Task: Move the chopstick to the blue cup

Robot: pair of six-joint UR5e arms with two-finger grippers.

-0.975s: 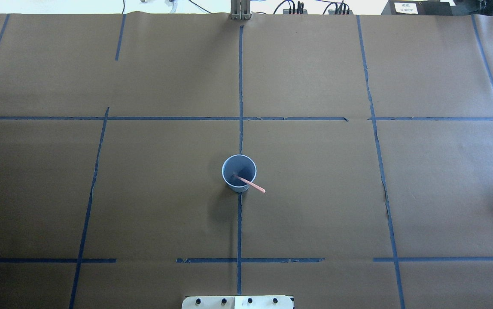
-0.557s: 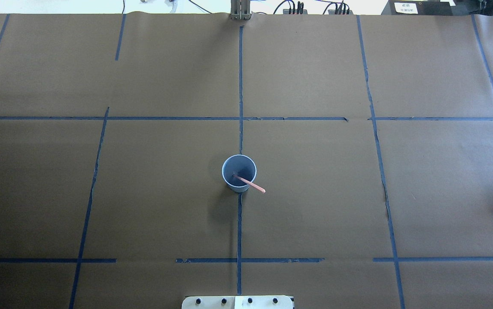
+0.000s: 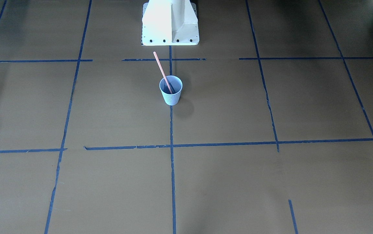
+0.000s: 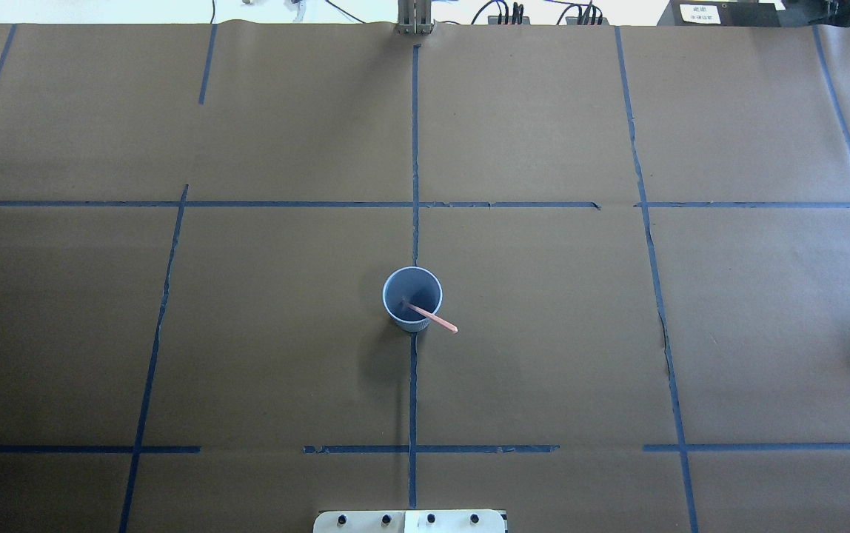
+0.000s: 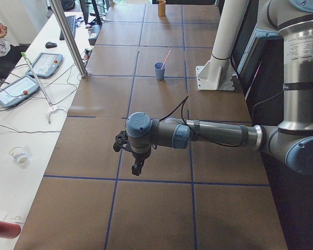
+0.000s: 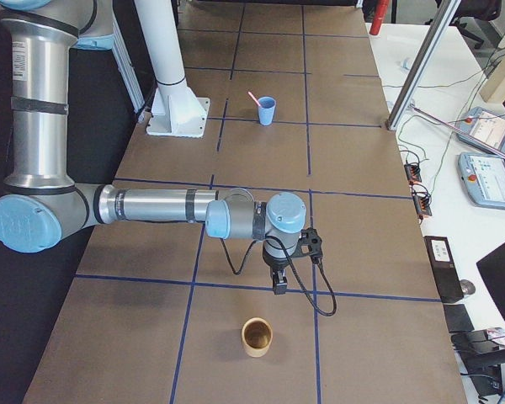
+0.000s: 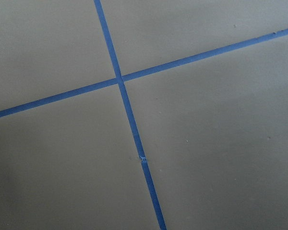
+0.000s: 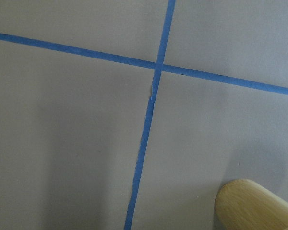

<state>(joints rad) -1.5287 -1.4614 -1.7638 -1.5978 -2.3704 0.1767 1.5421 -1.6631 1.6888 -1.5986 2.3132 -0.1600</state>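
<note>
Overhead exterior view is showing the thin pinkish-orange chopstick (image 4: 432, 318) leaning inside the small pale-blue ribbed paper cup (image 4: 393, 280); the left gripper (image 5: 137, 167) and right gripper (image 6: 279, 286), openness not discernible, are hanging well apart and should be avoiding any sweep near it.

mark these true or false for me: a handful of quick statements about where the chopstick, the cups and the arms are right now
1. The chopstick stands inside the blue cup, leaning on its rim. True.
2. The blue cup lies tipped on its side. False: it stands upright, mouth up.
3. The right gripper is holding the chopstick. False: nothing holds the chopstick, and that gripper hangs far from the blue cup.
4. A tan wooden cup stands upright close to the right gripper. True.
</note>
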